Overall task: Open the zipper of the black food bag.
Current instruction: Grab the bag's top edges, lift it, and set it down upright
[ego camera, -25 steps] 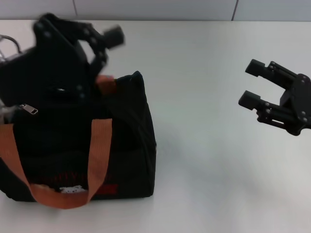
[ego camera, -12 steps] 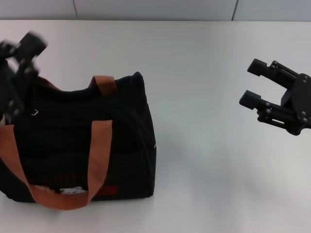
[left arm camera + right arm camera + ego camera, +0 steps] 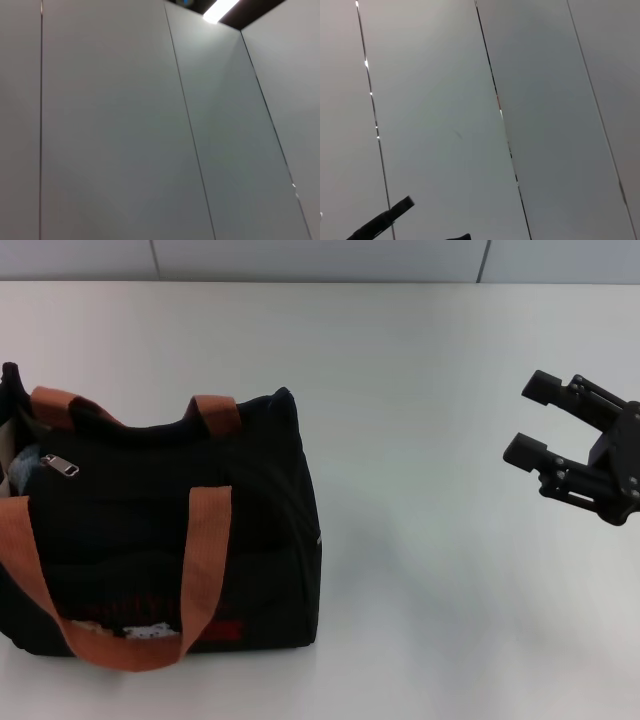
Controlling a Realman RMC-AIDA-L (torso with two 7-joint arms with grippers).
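Far left of right hand (image 3: 528, 420), fingers apart: black food bag (image 3: 165, 530).

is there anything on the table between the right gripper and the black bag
Nothing visible. In the head view the right gripper hangs open far to the right, and only bare white table lies between it and the black food bag.

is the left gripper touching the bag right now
No, the head view shows the black food bag standing alone on the table, with only the right gripper in sight.
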